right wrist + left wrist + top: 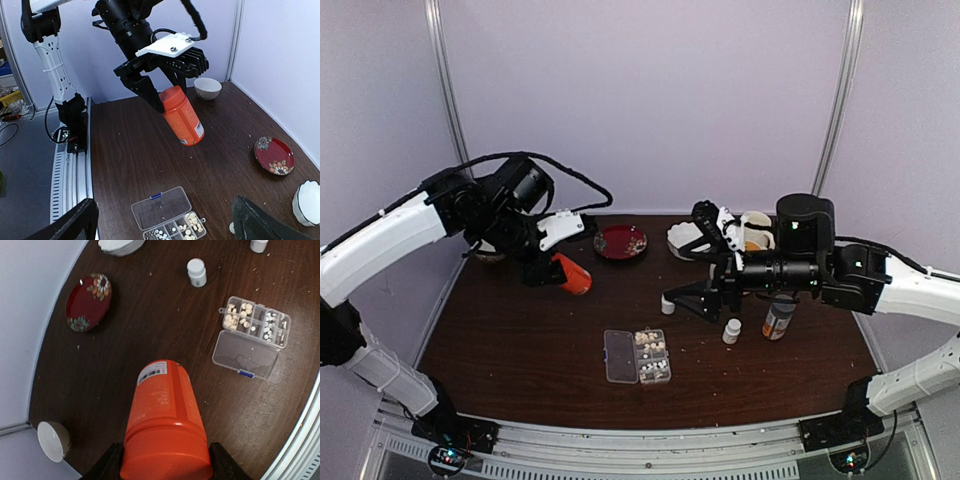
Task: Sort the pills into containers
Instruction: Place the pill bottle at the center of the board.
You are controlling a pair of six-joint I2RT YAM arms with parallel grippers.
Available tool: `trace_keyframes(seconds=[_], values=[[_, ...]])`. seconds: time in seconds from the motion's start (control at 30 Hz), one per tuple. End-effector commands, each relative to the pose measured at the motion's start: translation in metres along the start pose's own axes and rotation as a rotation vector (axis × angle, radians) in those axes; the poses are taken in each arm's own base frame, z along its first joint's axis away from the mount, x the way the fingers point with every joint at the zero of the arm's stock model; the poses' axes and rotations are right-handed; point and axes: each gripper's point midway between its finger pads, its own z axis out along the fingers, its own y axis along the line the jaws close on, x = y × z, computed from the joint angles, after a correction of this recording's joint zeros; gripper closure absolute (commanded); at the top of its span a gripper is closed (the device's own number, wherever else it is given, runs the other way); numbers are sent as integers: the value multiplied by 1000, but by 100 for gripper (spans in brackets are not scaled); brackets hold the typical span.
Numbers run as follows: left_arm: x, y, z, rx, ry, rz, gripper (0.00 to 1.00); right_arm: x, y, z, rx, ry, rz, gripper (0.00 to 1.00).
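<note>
bottle (165, 425) clamped in our left gripper (162, 92) | right gripper (165, 220) wide open, empty | box (245, 356) — some cells (259, 315) hold pills (235, 315), we'd guess partway

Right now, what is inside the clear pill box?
The pill box holds beige pills in some cells, smaller white ones in others. Its lid lies open, so nothing covers them.

One orange bottle (165, 425), one clear pill box (252, 335), one red floral plate (89, 302), two small white bottles (196, 272) and two round white bowls (51, 440).
</note>
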Motion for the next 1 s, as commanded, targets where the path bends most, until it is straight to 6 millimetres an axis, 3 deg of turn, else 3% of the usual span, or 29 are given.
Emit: trace_keyframes(seconds=[0.0,0.17,0.33,0.67,0.7,0.9,0.97], values=[[41,9,24,71,203,-215,100,18,-24,1,132,83,73,5],[57,20,56,136,336,-313,100,27,-26,-6,159,79,85,5],[56,33,80,143,388,-361,100,38,-29,-13,184,88,92,5],[79,34,117,120,506,-388,96,48,-32,-23,219,97,88,5],[79,34,119,117,508,-392,92,48,-32,-23,220,97,87,5],[79,31,119,126,488,-403,45,44,-32,-22,218,96,84,5],[78,31,117,119,475,-407,34,44,-32,-22,218,96,84,6]])
